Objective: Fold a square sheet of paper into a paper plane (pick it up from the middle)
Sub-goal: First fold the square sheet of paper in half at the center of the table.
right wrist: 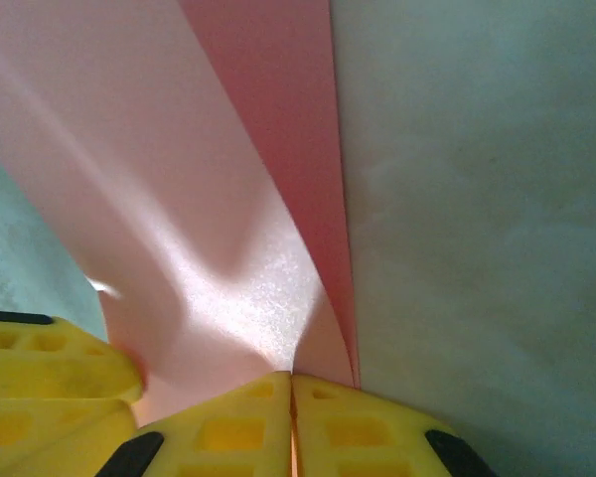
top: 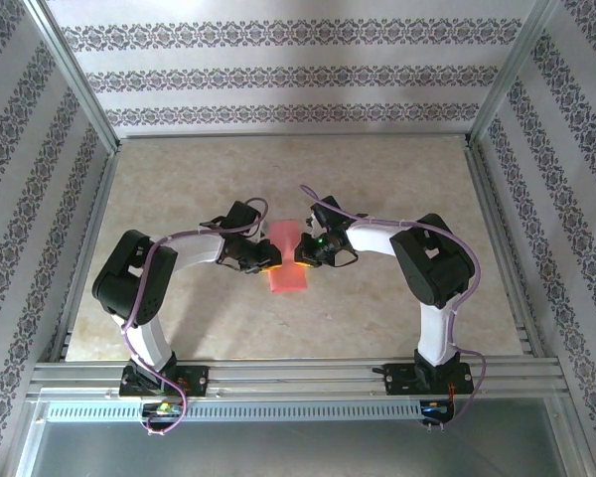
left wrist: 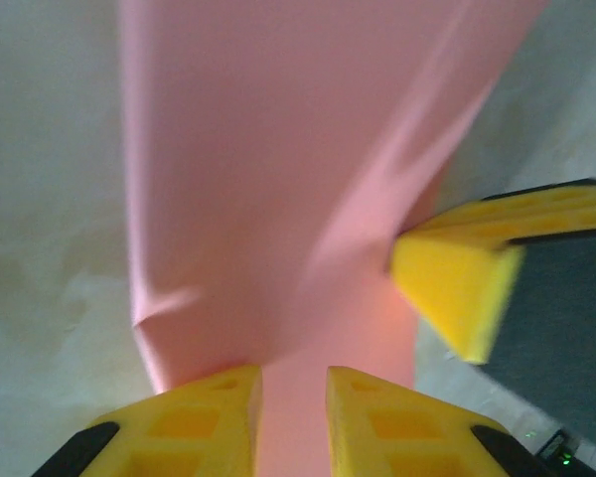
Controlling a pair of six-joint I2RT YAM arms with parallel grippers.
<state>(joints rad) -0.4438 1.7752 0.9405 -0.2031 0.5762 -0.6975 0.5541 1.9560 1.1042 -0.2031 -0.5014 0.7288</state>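
The pink-red square sheet of paper (top: 287,272) lies bent at the middle of the table between both grippers. My right gripper (top: 304,258) is shut on its edge; in the right wrist view the yellow pads meet (right wrist: 292,378) with the sheet (right wrist: 169,189) pinched between them, a lighter layer curving up over a darker strip. My left gripper (top: 270,264) stands slightly open at the sheet's left side. In the left wrist view its gap (left wrist: 293,376) shows the paper (left wrist: 278,169) behind it, and a right finger (left wrist: 455,283) presses in from the right. The paper plane is out of view.
The beige marbled table (top: 278,179) is fenced by patterned walls and aluminium posts. A metal rail (top: 298,376) carrying both arm bases runs along the near edge. Bare tabletop lies beyond and to both sides of the paper.
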